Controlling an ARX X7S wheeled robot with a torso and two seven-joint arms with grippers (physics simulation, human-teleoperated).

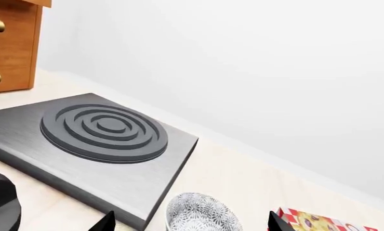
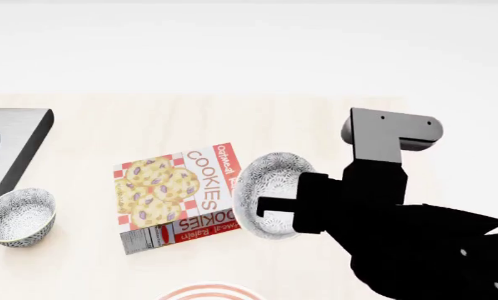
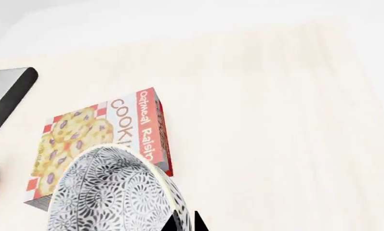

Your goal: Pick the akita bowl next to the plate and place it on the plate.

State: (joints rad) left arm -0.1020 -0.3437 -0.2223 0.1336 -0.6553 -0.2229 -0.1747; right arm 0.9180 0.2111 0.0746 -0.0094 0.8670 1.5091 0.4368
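- Right end effector (image 2: 270, 209) has the akita bowl (image 2: 270, 190) pinched at its rim, the bowl tipped on its side with its pale inside facing left in the head view.
- The bowl hangs just right of the cookie box (image 2: 175, 197), overlapping the box's right edge in the head view; whether they touch, I can't tell.
- Right wrist view: the speckled inside of the bowl fills the near foreground, the box lying flat on the bench (image 2: 332, 125) behind it.
- The plate (image 2: 209, 292) only peeks in at the near edge, a sliver of red rings, nearer and a little left of the bowl.
- A second speckled bowl (image 2: 17, 215) sits upright at the far left, just near of the grey burner slab (image 2: 15, 134).
- Left end effector (image 1: 192, 222): two dark fingertips stand well apart either side of that second bowl, gripping nothing.
- A wooden drawer unit (image 1: 10, 45) with brass handles stands beyond the slab.
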